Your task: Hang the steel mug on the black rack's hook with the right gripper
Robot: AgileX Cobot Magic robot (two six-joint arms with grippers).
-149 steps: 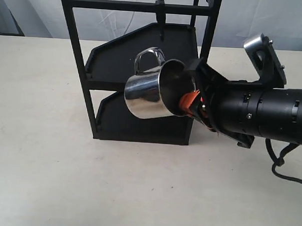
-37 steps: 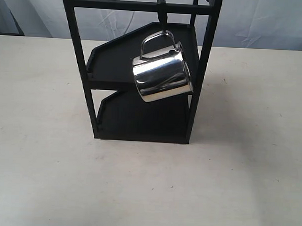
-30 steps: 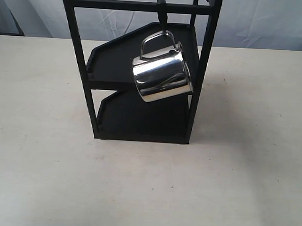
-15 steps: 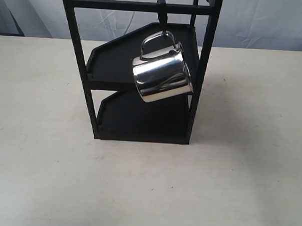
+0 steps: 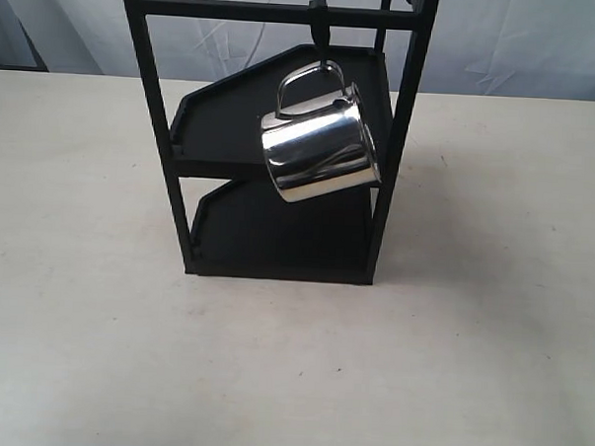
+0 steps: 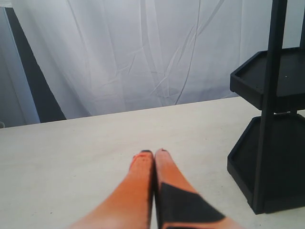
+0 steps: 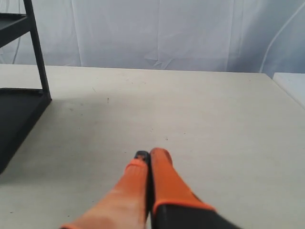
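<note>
The steel mug [image 5: 318,150] hangs tilted by its looped handle from the hook [image 5: 318,26] under the top crossbar of the black rack [image 5: 153,128]. No gripper touches the mug, and neither arm shows in the exterior view. My right gripper [image 7: 149,155] is shut and empty, well above the table, with the rack's post [image 7: 38,52] off to one side. My left gripper [image 6: 153,153] is also shut with nothing between its orange fingers, and the rack's trays [image 6: 281,157] stand close by in its view.
The rack stands on a pale table [image 5: 86,313]. A white curtain [image 5: 523,45] hangs behind it. A dark gap [image 6: 35,86] shows beside the curtain in the left wrist view.
Five seconds ago the right gripper held the mug by its rim in front of the rack. Now the mug hangs on the hook and the arm is gone. Nothing moved over the last second.
</note>
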